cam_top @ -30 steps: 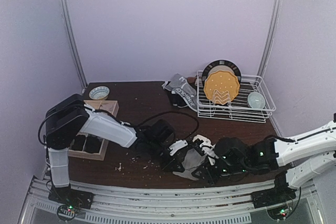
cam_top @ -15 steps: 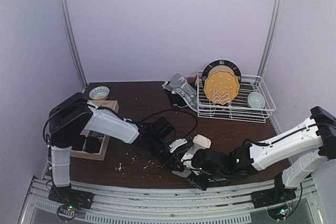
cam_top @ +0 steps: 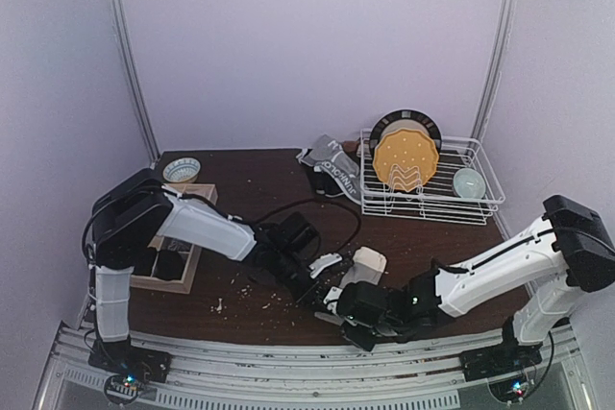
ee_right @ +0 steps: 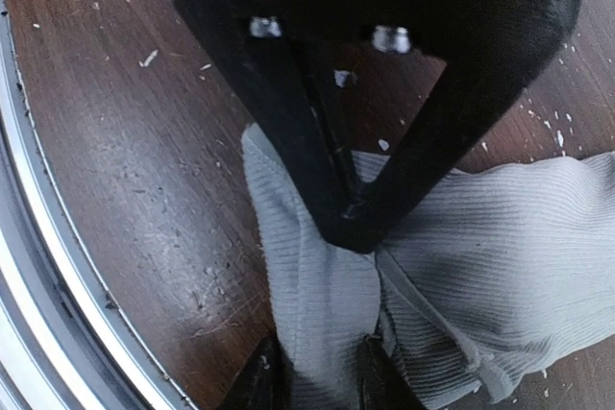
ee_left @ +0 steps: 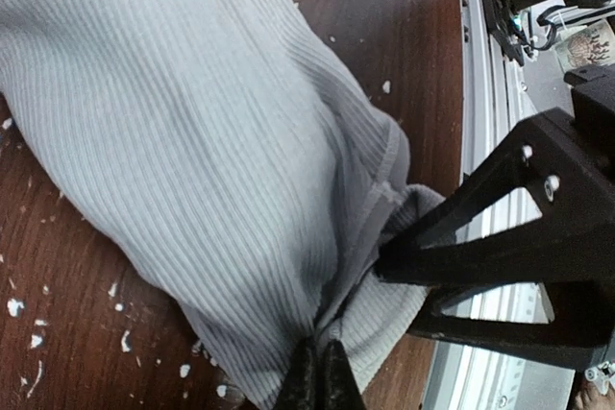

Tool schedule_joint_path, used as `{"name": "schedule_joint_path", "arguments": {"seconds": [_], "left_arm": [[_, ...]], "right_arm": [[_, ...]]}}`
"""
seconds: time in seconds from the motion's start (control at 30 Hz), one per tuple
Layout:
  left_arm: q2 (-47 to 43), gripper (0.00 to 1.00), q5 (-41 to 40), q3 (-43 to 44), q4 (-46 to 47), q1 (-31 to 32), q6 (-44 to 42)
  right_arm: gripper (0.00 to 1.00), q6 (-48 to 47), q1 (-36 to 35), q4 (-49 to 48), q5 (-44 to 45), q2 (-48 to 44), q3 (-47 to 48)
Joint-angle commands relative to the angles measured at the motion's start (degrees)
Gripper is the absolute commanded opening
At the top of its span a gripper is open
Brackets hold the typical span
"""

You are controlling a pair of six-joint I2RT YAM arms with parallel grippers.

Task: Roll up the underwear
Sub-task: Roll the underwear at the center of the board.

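A grey ribbed pair of underwear (cam_top: 363,264) lies near the table's front edge, between both arms. In the left wrist view the underwear (ee_left: 192,122) fills the frame, and my left gripper (ee_left: 322,350) is shut, pinching a fold at its near edge. My right gripper (ee_right: 322,372) comes in from the opposite side with its fingers (ee_right: 262,376) apart around a thick fold of the underwear (ee_right: 480,237). The two grippers nearly touch, left gripper (cam_top: 325,290) beside right gripper (cam_top: 341,312). More underwear (cam_top: 332,168), grey with a lettered waistband and black, is piled at the back.
A white wire dish rack (cam_top: 480,204) at the back right holds a yellow plate (cam_top: 405,160) and a small bowl (cam_top: 469,182). Another bowl (cam_top: 182,170) and a wooden tray (cam_top: 197,201) with dark bundles stand at the left. White crumbs (cam_top: 255,300) dot the table. The metal rail (cam_top: 288,372) lies close.
My right arm has moved a little further left at the front of the table, its gripper at the cloth's near fold, jaws narrowing. The left gripper has stayed pinched on the cloth.
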State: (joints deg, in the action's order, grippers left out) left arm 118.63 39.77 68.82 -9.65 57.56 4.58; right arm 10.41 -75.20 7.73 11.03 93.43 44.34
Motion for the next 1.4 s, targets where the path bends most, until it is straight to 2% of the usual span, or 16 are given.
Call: {"name": "schedule_joint_path", "arguments": {"seconds": [0.0, 0.1, 0.17, 0.2, 0.27, 0.33, 0.4, 0.5, 0.6, 0.63, 0.67, 0.7, 0.83, 0.97, 1.23, 1.37], "left_arm": [[1.8, 0.00, -0.7, -0.2, -5.0, 0.0, -0.5], [0.8, 0.00, -0.9, -0.9, -4.9, -0.1, -0.2], [-1.2, 0.00, -1.6, -2.3, -3.9, 0.0, 0.5], [-2.5, 0.05, -2.3, -3.4, -2.6, 0.0, 1.1], [-5.2, 0.25, -4.0, -5.1, -1.3, 0.0, 2.1], [-9.1, 0.39, -6.4, -7.1, -0.1, 0.0, 3.2], [-12.9, 0.48, -9.3, -9.8, 1.7, 0.0, 3.9], [-18.7, 0.57, -14.1, -15.1, 5.6, 0.0, 4.5], [-23.8, 0.65, -19.9, -21.3, 12.5, 0.4, 3.8], [-25.3, 0.71, -21.1, -23.5, 16.7, 0.7, 3.3], [-26.6, 0.93, -22.2, -25.7, 19.7, 1.5, 2.5], [-27.5, 0.97, -23.6, -27.4, 22.6, 2.4, 0.7], [-29.7, 0.98, -27.7, -31.4, 29.5, 6.9, -6.7], [-29.5, 0.93, -29.3, -33.1, 34.4, 11.0, -14.0], [-23.1, 0.73, -24.5, -27.0, 33.9, 12.1, -22.1], [-18.7, 0.67, -22.5, -22.5, 31.2, 12.1, -24.5]], "right_arm": [[0.22, 4.1, -0.1, 4.3, 2.0, 2.3, -0.8], [0.04, 6.3, -0.1, 4.3, 1.7, 2.4, -2.2], [0.00, 7.6, 0.0, 2.9, 0.0, 1.2, -3.8], [0.00, 8.2, 0.0, 1.8, -1.0, 0.2, -5.0], [0.00, 9.6, 0.1, -0.4, -4.0, -2.0, -6.5], [0.00, 10.7, 0.5, -2.4, -7.7, -4.3, -7.7], [0.00, 12.1, 0.9, -4.0, -11.4, -6.3, -8.4], [0.00, 14.7, 1.9, -6.9, -16.4, -8.7, -9.5], [0.00, 17.4, 4.2, -10.1, -21.8, -10.0, -11.3], [0.00, 18.3, 5.1, -11.3, -23.5, -10.2, -11.9], [0.00, 19.1, 6.2, -12.6, -25.5, -10.4, -12.6], [0.00, 20.4, 7.4, -13.8, -27.4, -10.5, -13.2], [0.00, 23.7, 12.0, -18.7, -33.7, -10.0, -15.8], [0.00, 27.0, 16.1, -24.7, -38.5, -9.1, -18.8], [0.00, 30.2, 20.3, -32.6, -45.5, -8.0, -23.3], [0.00, 31.2, 21.0, -35.7, -47.7, -6.9, -24.2]]}}
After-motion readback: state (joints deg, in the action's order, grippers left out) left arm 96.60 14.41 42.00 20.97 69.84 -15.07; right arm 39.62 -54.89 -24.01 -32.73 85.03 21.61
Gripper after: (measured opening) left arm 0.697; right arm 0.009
